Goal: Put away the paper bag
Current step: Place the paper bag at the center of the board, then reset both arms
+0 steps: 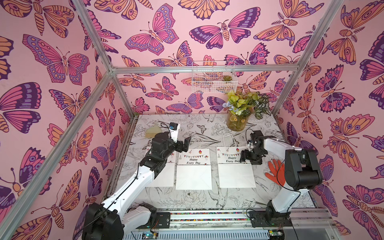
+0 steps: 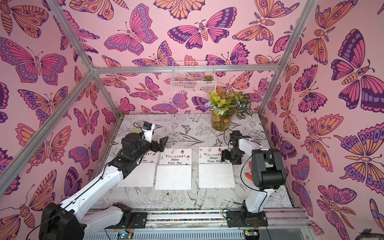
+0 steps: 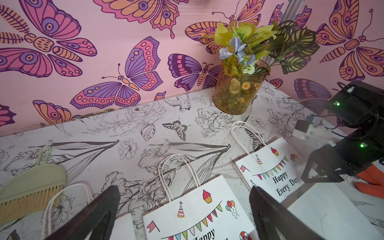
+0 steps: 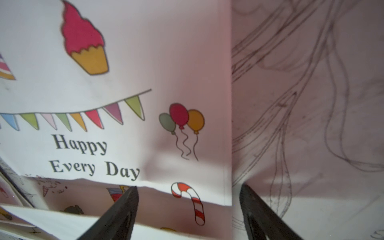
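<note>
Three white "Happy Every Day" paper bags lie flat in a row on the table in both top views: a left bag (image 1: 164, 176), a middle bag (image 1: 193, 172) and a right bag (image 1: 235, 174). My left arm covers part of the left bag. My left gripper (image 1: 186, 145) hangs open above the upper left corner of the middle bag (image 3: 193, 207), with nothing between its fingers. My right gripper (image 1: 249, 161) points down at the right bag's right side. In the right wrist view its jaws (image 4: 188, 188) stand apart, astride that bag's (image 4: 124, 62) side edge, gripping nothing.
A glass vase of flowers (image 1: 236, 122) stands at the back right. An orange glove (image 1: 275, 170) lies right of the right bag, under my right arm. A green hand brush (image 1: 152, 132) lies at the back left. A white wire basket (image 1: 214, 80) hangs on the back wall.
</note>
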